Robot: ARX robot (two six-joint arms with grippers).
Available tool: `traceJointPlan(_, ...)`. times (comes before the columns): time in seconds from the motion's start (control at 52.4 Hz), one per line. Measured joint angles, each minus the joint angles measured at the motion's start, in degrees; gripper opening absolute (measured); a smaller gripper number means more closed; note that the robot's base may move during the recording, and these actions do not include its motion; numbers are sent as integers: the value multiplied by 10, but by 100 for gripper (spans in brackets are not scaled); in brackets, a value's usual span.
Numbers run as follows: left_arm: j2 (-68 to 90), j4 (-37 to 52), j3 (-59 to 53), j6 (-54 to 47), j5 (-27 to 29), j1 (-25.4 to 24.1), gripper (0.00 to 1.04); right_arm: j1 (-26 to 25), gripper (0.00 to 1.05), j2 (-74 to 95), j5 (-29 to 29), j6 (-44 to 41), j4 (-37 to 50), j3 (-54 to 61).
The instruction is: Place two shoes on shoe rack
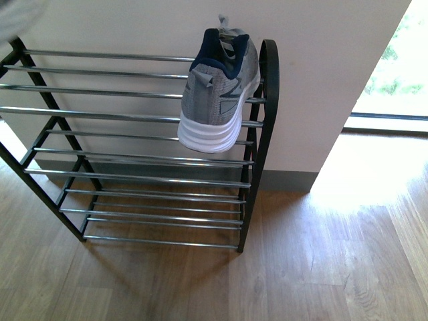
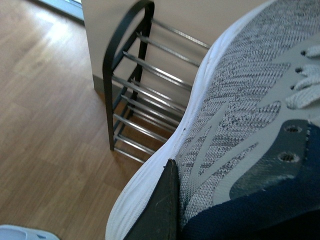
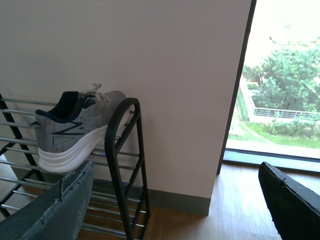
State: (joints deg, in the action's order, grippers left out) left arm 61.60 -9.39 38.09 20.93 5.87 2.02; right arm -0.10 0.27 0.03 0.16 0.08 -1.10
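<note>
**Surface.** Wood-grain plank floor (image 1: 301, 267), mid-brown, with a bright patch of sunlight at the far right below the window.

**Room.** Plain off-white wall (image 1: 321, 67) with a grey skirting board (image 1: 287, 179) along its foot. The wall ends at the right in a dark-framed glass window (image 3: 280, 75) that reaches down to the floor. Trees and a railing show outside.

**Shoe rack** (image 1: 134, 114). Black frame with rounded ends and several tiers of thin chrome bars. It stands on the floor with its back to the wall.

**Shoe on rack** (image 1: 221, 93). Grey knit with a thick white sole and navy collar. It sits on the top tier at the far right end, just beside the rounded frame end, heel toward the near side and toe toward the wall.

**Held shoe** (image 2: 240, 125). Same pattern. It fills the left wrist view, above the floor and near the rack's rounded end.

**Left gripper** (image 2: 170, 200). One dark finger shows, pressed flat against the held shoe's white sole edge by the navy collar; the shoe is in its grip.

**Right gripper** (image 3: 175, 215). Fingers spread wide with nothing between them. It is to the right of the rack and faces the bare wall between the rack and the window.
</note>
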Motion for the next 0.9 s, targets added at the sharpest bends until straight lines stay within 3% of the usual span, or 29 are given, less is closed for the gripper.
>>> traceJointPlan(0.344, 274, 33, 145, 63, 15, 11, 1, 0, 96, 0, 0, 0, 0, 0)
traceJointPlan(0.63, 442, 9, 304, 142, 17, 96, 1, 0, 96, 0, 0, 0, 0, 0)
traceJointPlan(0.897, 530, -19, 400, 142, 5, 153, 1, 0, 96, 0, 0, 0, 0, 0)
